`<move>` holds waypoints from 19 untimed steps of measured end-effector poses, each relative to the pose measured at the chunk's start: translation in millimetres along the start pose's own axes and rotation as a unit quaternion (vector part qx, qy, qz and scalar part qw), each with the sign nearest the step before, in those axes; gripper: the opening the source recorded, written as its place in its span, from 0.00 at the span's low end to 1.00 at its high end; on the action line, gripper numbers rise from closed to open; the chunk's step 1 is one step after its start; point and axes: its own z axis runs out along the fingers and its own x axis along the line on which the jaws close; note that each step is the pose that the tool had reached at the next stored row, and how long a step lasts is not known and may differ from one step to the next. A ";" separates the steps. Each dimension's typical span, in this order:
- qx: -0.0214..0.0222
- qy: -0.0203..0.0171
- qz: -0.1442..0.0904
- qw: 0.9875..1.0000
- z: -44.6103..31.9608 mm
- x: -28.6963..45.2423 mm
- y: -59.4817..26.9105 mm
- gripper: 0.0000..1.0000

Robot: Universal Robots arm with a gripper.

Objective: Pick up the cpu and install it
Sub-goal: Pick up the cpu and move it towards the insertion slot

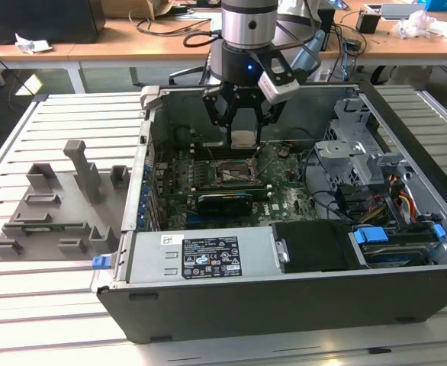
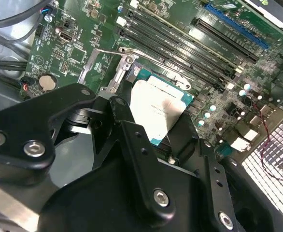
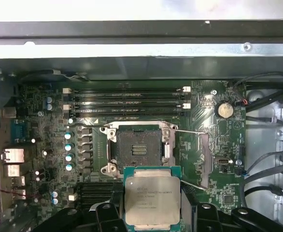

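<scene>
While the cpu [image 3: 152,195] was clamped between the fingers of the gripper [image 1: 243,136], it was held above the motherboard [image 3: 219,140], just short of the open socket [image 3: 139,147]. Were it lowered skewed, the socket's pins could be bent.

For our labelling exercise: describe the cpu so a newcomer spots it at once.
Find the open computer case with its motherboard exposed. Over the board, near the empty socket, the gripper is shut on the cpu: a flat square chip, silver-grey on top with a green rim, unlike the dark open socket.
</scene>
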 end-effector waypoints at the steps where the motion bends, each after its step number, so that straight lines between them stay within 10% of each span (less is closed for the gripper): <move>1: 0.000 0.000 0.000 1.000 2.1 0.0 0.3 0.55; 19: 0.002 0.000 0.000 1.000 6.9 -0.4 0.8 0.55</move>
